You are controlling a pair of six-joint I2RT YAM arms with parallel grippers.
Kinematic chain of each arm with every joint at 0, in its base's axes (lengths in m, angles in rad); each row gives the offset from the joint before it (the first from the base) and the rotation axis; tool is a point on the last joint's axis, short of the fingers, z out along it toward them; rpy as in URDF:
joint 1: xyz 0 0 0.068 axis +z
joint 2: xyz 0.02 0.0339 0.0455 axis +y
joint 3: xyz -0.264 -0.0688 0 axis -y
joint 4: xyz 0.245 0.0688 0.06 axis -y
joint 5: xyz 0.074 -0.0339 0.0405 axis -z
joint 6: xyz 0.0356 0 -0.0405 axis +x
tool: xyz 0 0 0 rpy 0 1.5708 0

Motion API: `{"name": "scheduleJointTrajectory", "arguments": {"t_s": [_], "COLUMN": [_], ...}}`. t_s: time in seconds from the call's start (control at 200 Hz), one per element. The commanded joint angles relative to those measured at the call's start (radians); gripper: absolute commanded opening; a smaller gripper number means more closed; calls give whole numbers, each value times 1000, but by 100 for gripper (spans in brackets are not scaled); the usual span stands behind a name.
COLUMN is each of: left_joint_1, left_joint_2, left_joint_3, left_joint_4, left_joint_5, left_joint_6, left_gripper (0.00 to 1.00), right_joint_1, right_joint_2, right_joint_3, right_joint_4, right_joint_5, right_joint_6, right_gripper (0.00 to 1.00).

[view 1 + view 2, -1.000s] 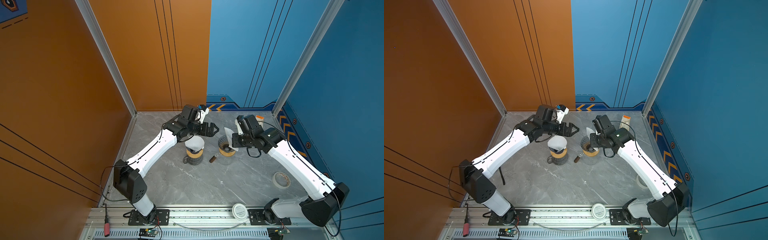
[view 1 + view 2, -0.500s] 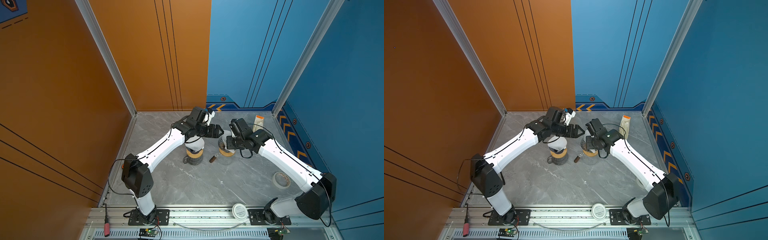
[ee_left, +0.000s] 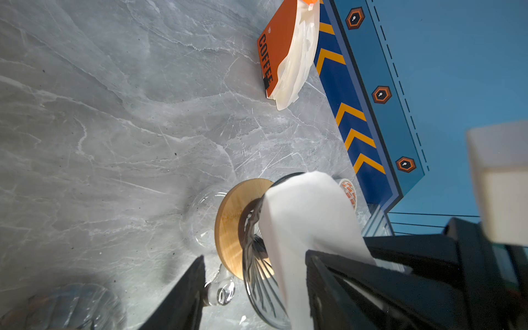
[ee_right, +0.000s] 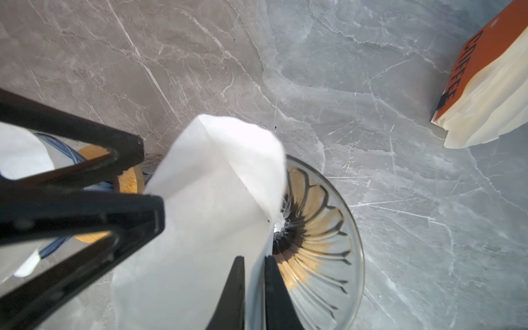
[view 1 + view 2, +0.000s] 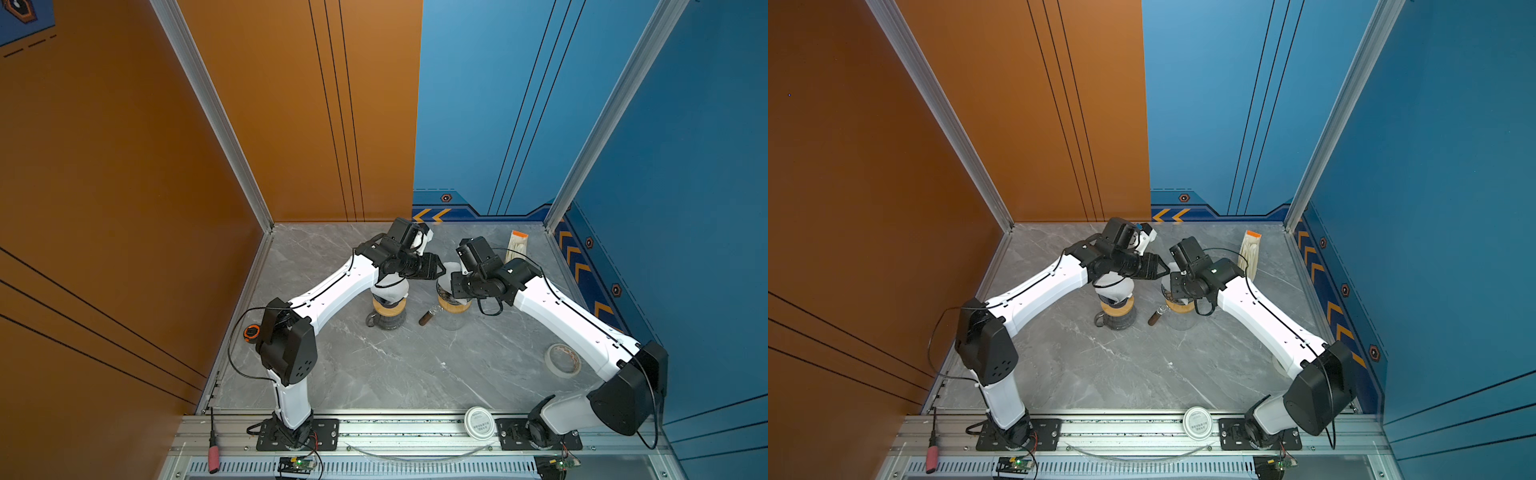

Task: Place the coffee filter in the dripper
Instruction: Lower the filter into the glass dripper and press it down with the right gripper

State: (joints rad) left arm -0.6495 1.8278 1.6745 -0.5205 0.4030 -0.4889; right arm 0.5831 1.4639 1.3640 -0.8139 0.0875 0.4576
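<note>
Standing on the grey, marble-veined table (image 5: 395, 374) are two clear glass servers, each one carrying a round wooden collar and a ribbed glass funnel. On the right server, the dripper (image 4: 328, 228) has the coffee filter (image 4: 223, 185) partly in it. The white paper cone leans on one side of the bowl and rises above the rim, while the opposite ribs are bare and the dark hole in the middle shows. The second dripper (image 5: 390, 293), under the left arm, holds its own white filter, seated deep.

The right gripper (image 4: 253, 258) has its two black fingers only a thin slit apart, and the edge of the coffee filter lies in this slit; if the pads press the paper I cannot tell. The left gripper (image 3: 254, 255) is about half open. One finger is beside the server and the other lies against the paper, and it clamps nothing.

Counted, I see two drippers, two collars, two servers and two filters inside them. Also there is one pack of spare filters (image 3: 285, 57), an orange card printed COFFEE with cream papers, near the far right corner. One tape roll (image 5: 562, 359) lies flat, one round white lid (image 5: 478, 422) rests on the front rail, and one small brown cylinder (image 5: 427, 318) lies between the servers.
</note>
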Motion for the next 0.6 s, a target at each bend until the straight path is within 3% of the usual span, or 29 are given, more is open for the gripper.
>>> {"name": "scheduleJointTrajectory", "arguments": {"t_s": [0.0,0.596], "left_joint_1": [-11,-7], "left_joint_2": [26,91], "left_joint_3": [42,135], "left_joint_4": [-57,-184], "left_joint_5": [37,50], "left_joint_6": [36,118], "left_gripper": [49,38], "right_joint_1": [-15,-60], "right_joint_2": [-9,61], "right_joint_3": [23,96], "right_joint_4": [-6,-117], "right_joint_5": [1,76], "right_joint_6": [-7,-47], "right_gripper": [23,34]}}
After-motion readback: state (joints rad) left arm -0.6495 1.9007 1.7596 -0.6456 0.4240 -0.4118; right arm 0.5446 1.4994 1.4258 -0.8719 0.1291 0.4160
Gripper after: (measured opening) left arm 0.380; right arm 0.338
